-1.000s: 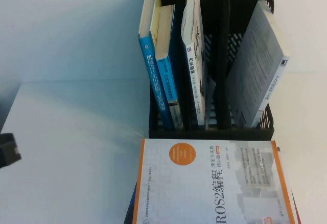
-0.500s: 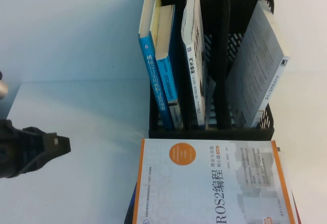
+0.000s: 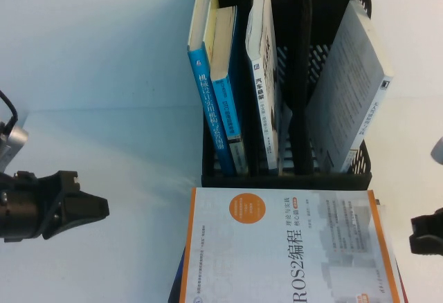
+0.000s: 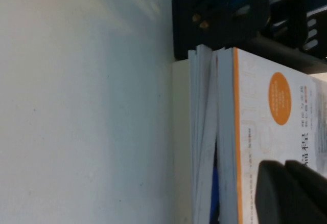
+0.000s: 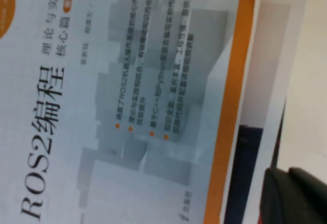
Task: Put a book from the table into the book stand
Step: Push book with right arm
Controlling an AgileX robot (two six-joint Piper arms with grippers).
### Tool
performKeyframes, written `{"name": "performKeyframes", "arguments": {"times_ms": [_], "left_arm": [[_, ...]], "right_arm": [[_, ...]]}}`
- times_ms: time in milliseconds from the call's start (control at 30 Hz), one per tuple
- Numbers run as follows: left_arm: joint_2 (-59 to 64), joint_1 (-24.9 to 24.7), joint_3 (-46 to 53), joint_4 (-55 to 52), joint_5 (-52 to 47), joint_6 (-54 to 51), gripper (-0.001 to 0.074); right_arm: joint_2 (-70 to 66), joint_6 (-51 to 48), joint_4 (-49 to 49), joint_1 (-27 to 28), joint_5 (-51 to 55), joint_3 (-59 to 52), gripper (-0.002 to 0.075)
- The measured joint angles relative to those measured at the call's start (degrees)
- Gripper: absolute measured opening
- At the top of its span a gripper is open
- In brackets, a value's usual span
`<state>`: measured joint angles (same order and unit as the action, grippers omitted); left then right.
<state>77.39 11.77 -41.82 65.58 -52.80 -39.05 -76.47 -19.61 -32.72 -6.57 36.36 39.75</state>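
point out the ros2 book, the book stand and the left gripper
ROS2 book [image 3: 284, 248], high view, on its white front cover.
book stand [image 3: 287, 178], high view, on its black front wall.
left gripper [image 3: 93, 207], high view, at its fingertips.

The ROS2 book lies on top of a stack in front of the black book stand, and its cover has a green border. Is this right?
Not quite. The ROS2 book does lie on a stack in front of the black book stand, but its border is orange, not green; the high view and right wrist view show it.
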Motion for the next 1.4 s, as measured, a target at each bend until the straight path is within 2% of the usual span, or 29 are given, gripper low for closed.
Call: {"name": "performKeyframes", "arguments": {"times_ms": [233,333,400,633,733,1000,1400], "left_arm": [[5.74,0.0,-0.27,-0.28,0.0,1.59,0.0005],[6.38,0.0,-0.27,-1.02,0.15,1.59,0.0063],[6.42,0.0,-0.31,-1.01,0.57,1.59,0.0132],[6.64,0.0,-0.31,-1.13,1.08,1.39,0.0508],[6.64,0.0,-0.31,-1.13,1.08,1.39,0.0584],[10.63,0.0,-0.39,-0.12,-0.62,-0.21,0.0613],[27.5,0.0,-0.66,10.61,-9.25,-12.68,0.0613]], "right_arm": [[-7.85,-0.21,-2.21,-5.2,-5.19,0.0,-0.0004],[-9.11,-0.21,-3.45,-6.15,-6.44,0.37,-0.0004],[-9.69,-0.6,-4.93,-6.86,-6.84,0.72,-0.0004],[-10.39,-1.1,-7.07,-11.13,-7.59,2.32,-0.0003],[-10.75,-0.86,-7.76,-13.13,-7.61,3.32,-0.0003],[-14.41,-0.78,-8.9,-17.4,-7.5,6.27,-0.0003],[-14.97,-0.78,-9.13,-17.38,-7.16,6.67,-0.0003]]}}
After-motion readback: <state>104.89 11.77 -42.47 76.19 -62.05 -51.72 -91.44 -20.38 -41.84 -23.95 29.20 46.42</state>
